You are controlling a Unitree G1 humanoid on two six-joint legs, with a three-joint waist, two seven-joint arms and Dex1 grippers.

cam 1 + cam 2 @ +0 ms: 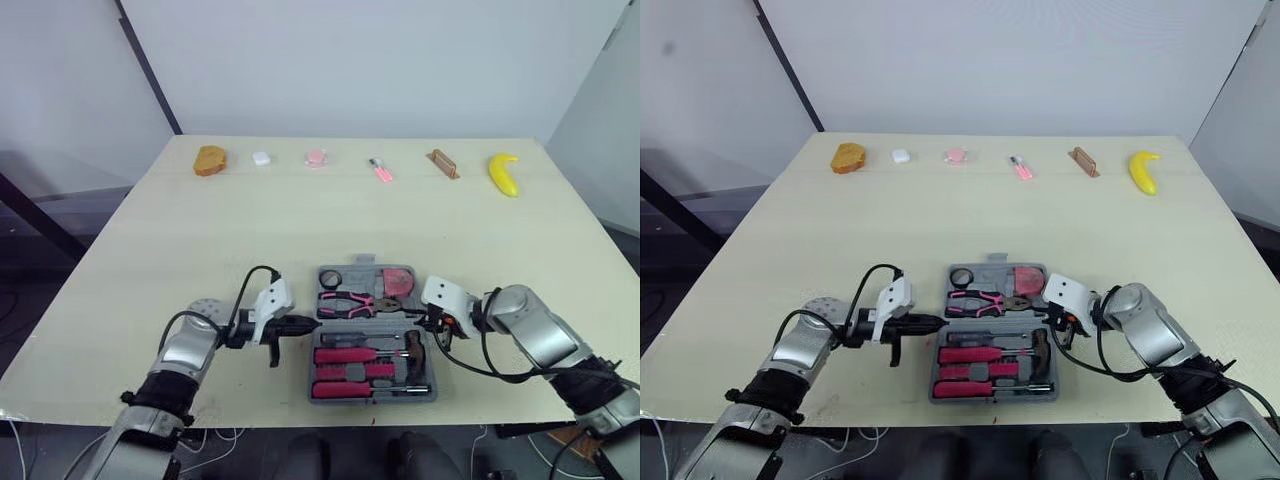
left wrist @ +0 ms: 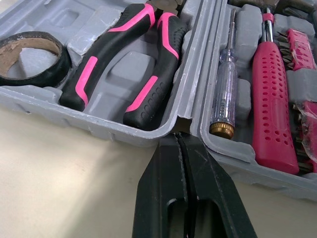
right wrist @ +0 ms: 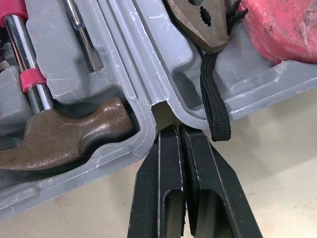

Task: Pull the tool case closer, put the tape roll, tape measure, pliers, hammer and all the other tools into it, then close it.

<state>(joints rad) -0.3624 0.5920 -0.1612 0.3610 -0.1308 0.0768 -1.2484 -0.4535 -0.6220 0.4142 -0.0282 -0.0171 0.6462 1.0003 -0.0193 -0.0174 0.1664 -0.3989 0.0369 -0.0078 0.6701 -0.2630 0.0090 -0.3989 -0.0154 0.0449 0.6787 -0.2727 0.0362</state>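
The grey moulded-plastic tool case [image 1: 358, 278] lay open flat near the front edge of the pale wooden desk [image 1: 300, 220], directly between the two arms. Its shaped recesses held a black tape roll [image 2: 59, 62] with a brown cardboard core, pliers [image 2: 99, 59] with black-and-pink rubbery handles, a clear-handled tester screwdriver [image 2: 223, 84] with a brass cap, a pink dimpled screwdriver handle [image 2: 270, 99], a hammer [image 3: 64, 134] with a dull brown metal head on a chromed shaft, and a scuffed pink tape measure [image 3: 282, 25] with a woven black strap [image 3: 213, 99] trailing over the rim. The left gripper [image 2: 179, 141] sat at the case's left side, its smooth black fingers [image 2: 163, 173] pressed together with nothing between them — their tips right up against the notch where the two halves join. The right gripper [image 3: 178, 131] mirrored it at the case's right side, fingers [image 3: 163, 168] likewise together, tips at the matching notch just beside the hammer head and the strap's end.
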